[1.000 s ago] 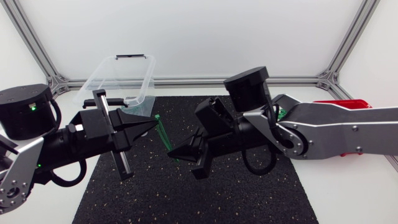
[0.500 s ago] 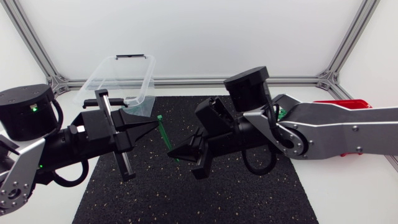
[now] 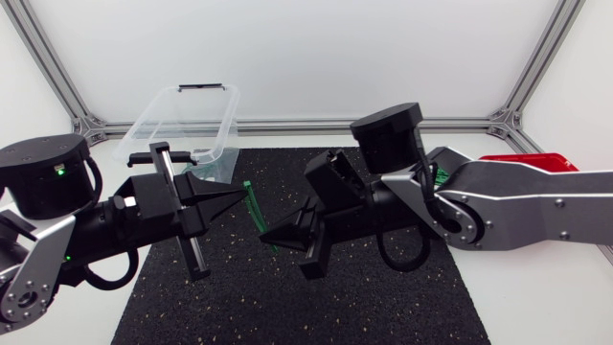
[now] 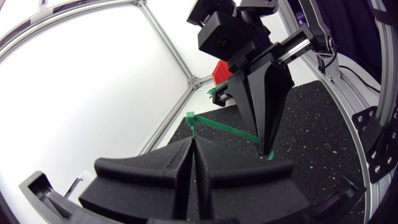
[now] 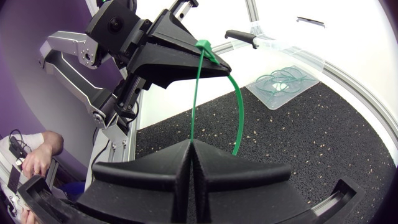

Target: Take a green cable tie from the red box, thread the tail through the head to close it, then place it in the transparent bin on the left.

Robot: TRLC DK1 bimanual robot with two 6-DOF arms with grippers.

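Observation:
A green cable tie (image 3: 253, 207) hangs above the black mat between my two grippers. My left gripper (image 3: 238, 193) is shut on it near its head (image 5: 204, 46). My right gripper (image 3: 265, 236) is shut on the strap's other end. In the right wrist view the strap (image 5: 195, 93) runs straight from my fingertips to the head, and a second length bows out beside it. The left wrist view shows the head (image 4: 189, 116) just past my shut left gripper (image 4: 191, 140). The transparent bin (image 3: 182, 120) stands at the back left. The red box (image 3: 522, 158) is at the far right, mostly hidden behind my right arm.
Several closed green ties (image 5: 283, 79) lie in the transparent bin. The black mat (image 3: 383, 297) covers the middle of the white table. Aluminium frame rails (image 3: 287, 124) run along the back and sides.
Both arms have shifted only slightly, and the right arm sits a little lower. Both grippers still hold the tie.

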